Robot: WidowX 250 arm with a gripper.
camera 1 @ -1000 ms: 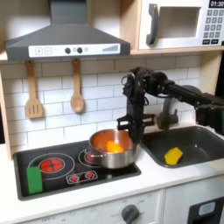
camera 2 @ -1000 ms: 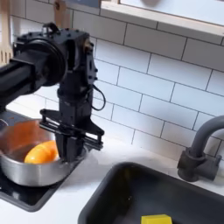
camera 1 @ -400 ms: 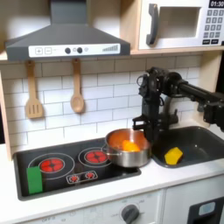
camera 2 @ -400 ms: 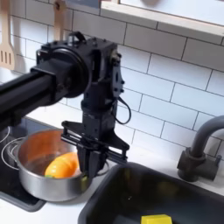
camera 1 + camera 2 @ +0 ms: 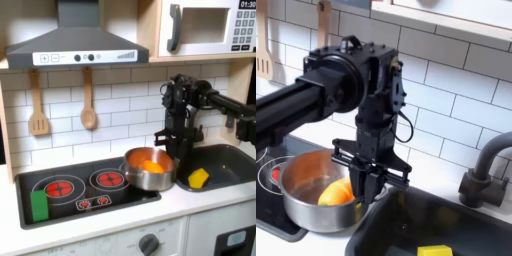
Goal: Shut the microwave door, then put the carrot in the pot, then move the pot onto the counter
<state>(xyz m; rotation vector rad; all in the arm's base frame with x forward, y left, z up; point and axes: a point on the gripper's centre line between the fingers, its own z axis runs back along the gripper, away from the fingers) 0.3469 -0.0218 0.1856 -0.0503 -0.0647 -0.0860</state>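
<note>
The shiny steel pot (image 5: 150,172) (image 5: 306,190) stands at the right edge of the black hob (image 5: 70,192), close to the sink. The orange carrot (image 5: 150,165) (image 5: 336,192) lies inside it. My gripper (image 5: 166,158) (image 5: 368,190) points straight down, shut on the pot's rim on the sink side. A narrow strip of white counter (image 5: 172,196) (image 5: 426,168) runs between hob and sink. Up at the first exterior view's top right, the microwave door (image 5: 200,28) is shut.
The dark sink (image 5: 225,160) (image 5: 406,225) holds a yellow wedge (image 5: 199,178) (image 5: 436,250), with a grey faucet (image 5: 481,170) behind it. A green block (image 5: 39,205) lies on the hob's left end. Two wooden utensils (image 5: 38,105) hang on the tiled wall.
My gripper has dragged the pot, carrot inside, to the right across the hob from the right burner toward the sink. The arm moved with it.
</note>
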